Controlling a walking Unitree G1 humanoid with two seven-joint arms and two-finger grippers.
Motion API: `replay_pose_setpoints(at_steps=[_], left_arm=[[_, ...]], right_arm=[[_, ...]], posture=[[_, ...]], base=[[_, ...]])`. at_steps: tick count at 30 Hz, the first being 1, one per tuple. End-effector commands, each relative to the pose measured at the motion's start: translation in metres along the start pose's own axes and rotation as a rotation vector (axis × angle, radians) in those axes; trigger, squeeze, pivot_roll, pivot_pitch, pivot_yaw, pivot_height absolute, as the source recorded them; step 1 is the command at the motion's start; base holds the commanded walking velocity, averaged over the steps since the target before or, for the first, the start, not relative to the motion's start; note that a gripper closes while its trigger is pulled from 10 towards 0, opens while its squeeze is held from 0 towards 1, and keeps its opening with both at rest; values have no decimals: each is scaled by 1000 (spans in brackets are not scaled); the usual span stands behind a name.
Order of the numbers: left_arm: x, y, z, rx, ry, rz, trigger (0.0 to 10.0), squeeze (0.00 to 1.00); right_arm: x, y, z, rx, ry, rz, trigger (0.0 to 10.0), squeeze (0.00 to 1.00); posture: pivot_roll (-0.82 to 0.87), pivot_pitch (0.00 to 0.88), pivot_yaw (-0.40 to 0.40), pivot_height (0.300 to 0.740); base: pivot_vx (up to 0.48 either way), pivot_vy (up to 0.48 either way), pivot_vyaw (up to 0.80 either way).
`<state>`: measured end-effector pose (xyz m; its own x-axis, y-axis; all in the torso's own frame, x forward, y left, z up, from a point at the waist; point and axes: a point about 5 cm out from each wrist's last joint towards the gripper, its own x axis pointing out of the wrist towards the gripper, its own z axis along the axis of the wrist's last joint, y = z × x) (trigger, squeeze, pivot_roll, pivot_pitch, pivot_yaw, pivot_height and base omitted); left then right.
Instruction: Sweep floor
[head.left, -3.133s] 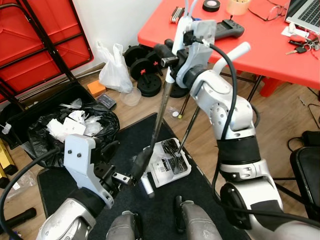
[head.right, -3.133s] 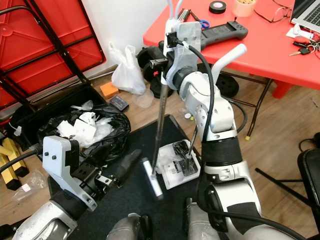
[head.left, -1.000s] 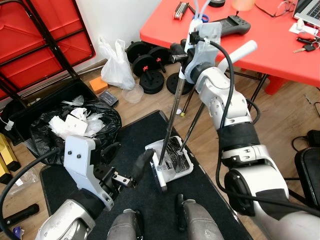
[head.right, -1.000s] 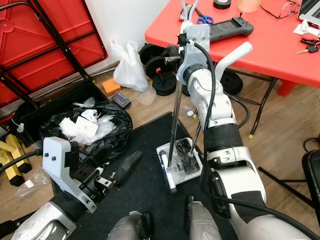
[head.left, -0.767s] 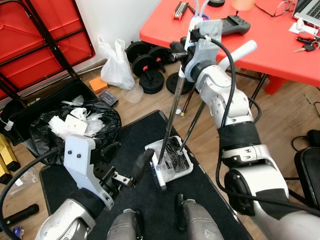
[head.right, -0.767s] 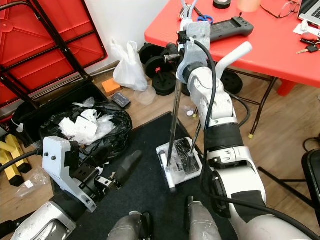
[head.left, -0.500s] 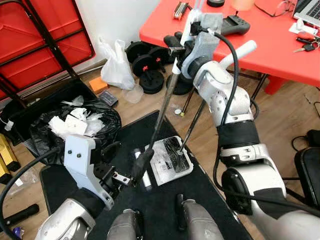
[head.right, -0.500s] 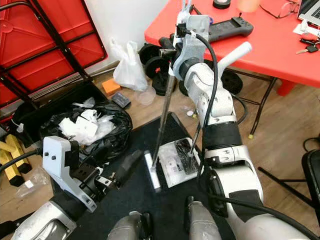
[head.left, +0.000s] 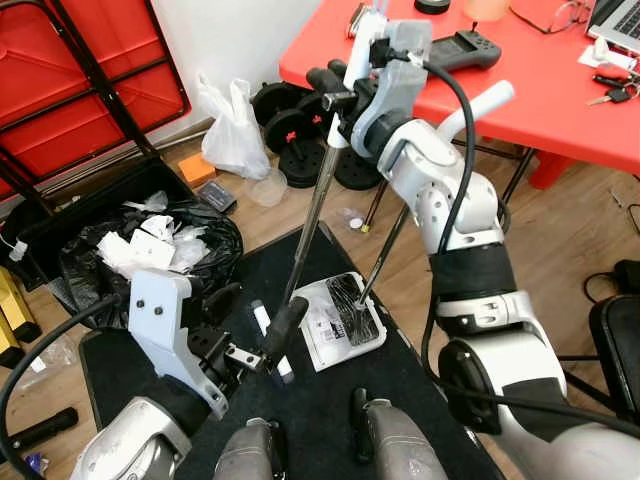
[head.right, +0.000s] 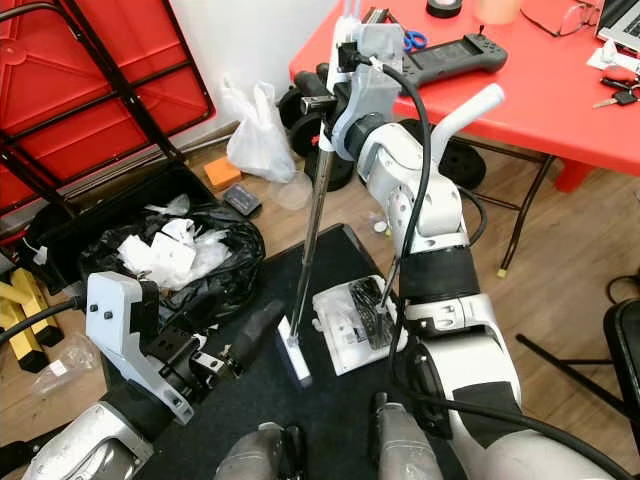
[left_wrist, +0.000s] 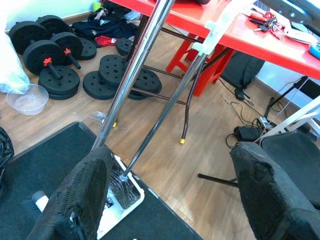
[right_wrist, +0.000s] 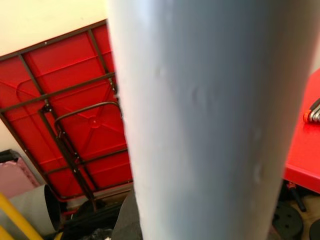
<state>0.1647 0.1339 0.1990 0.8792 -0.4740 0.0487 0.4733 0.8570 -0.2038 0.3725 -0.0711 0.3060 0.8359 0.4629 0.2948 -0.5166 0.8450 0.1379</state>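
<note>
My right gripper (head.left: 343, 98) is raised in front of the red table and is shut on the broom handle (right_wrist: 195, 120). The metal broom pole (head.right: 310, 225) slants down to the white broom head (head.right: 296, 361), which rests on the black mat (head.left: 330, 260) left of the dustpan. The white dustpan (head.left: 337, 321) lies on the mat with dark debris in it. Its long handle (left_wrist: 167, 107) leans up against the table. My left gripper (left_wrist: 170, 200) hangs low by the broom head, open with nothing between its fingers (head.left: 285, 322).
A black bin bag (head.left: 150, 250) full of white paper sits to the left. Dumbbell weights (left_wrist: 55, 50) and a white plastic bag (head.left: 232, 135) lie by the wall. The red table (head.left: 520, 70) and its legs stand to the right, with a black chair (head.left: 612, 345) beyond.
My right gripper has swung left, carrying the broom. The broom head has gone from the dustpan's mouth across the mat to its left side. The left arm has stayed put.
</note>
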Motion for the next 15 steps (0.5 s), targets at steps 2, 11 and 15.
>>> replay_pose_setpoints(at_steps=[2,11,15], left_arm=[[-1,2,-4,-5,21,19,10000,0],[-2,-1,-2,-5,14,21,10000,0],[-4,-3,-1,-6,16,22,10000,0]], right_arm=[[-1,2,0,-26,-51,-6,10000,0],[-12,-45,-44,-97,-27,-272,10000,0],[-16,-53,-53,-143,-2,-330,10000,0]], posture=[[-16,265,-9,740],[4,284,-16,740],[17,291,-15,740]], base=[[0,0,0],[0,0,0],[0,0,0]])
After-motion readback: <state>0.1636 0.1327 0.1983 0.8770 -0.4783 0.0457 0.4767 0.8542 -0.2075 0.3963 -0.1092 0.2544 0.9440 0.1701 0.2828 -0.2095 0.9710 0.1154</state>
